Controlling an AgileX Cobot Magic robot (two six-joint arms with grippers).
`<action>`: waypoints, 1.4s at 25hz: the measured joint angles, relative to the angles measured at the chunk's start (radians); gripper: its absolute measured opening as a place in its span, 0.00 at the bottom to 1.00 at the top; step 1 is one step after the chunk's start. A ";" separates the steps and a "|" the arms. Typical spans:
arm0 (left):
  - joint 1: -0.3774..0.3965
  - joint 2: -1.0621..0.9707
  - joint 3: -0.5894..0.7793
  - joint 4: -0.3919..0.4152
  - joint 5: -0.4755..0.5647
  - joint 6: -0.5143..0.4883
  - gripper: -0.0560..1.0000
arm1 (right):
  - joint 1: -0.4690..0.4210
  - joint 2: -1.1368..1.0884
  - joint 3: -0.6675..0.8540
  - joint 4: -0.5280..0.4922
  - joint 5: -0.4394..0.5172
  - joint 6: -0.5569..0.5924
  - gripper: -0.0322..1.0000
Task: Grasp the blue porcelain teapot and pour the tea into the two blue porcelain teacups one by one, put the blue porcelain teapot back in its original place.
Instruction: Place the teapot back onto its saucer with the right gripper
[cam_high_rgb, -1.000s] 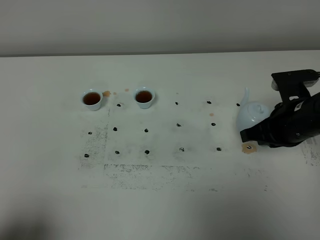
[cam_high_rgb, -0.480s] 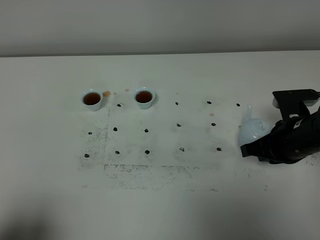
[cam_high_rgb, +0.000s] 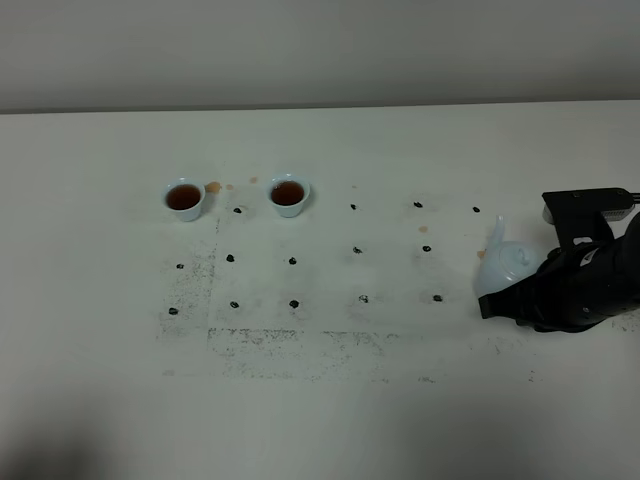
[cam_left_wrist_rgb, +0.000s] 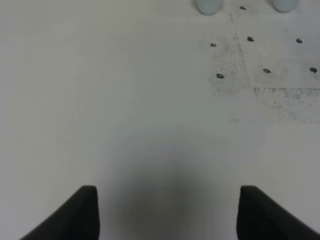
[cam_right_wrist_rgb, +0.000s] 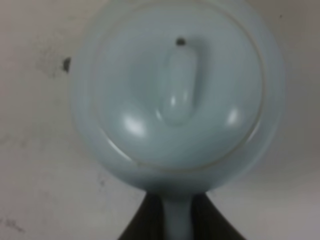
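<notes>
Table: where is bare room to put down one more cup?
The table is bare in front, below the dot grid, and at far left beside the left cup. Between the right cup and the teapot only dots lie. The right edge is crowded by the right claw.

White desk (cam_high_rgb: 320, 400), dotted with a grid of small black marks (cam_high_rgb: 357, 249). Blue porcelain teapot (cam_high_rgb: 501, 268) sits at the right end of the grid, spout aimed toward the far edge of the desk. The right arm's tool (cam_high_rgb: 532, 292) is against the pot's right side; black casing hides its jaws and the handle. Two blue porcelain teacups well apart from the teapot, far to its left: left cup (cam_high_rgb: 184, 199) and right cup (cam_high_rgb: 288, 194), side by side with a gap between. Both hold reddish-brown tea (cam_high_rgb: 287, 192). Small brownish stains (cam_high_rgb: 213, 187) on the desk between the cups.
</notes>
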 joint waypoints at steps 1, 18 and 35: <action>0.000 0.000 0.000 0.000 0.000 0.000 0.62 | 0.000 0.009 0.000 0.000 -0.005 0.000 0.11; 0.000 0.000 0.000 0.000 0.000 -0.001 0.62 | 0.000 0.048 0.000 -0.004 -0.041 0.000 0.11; 0.000 0.000 0.000 0.000 0.000 -0.001 0.62 | 0.000 0.050 0.000 -0.004 -0.019 0.003 0.33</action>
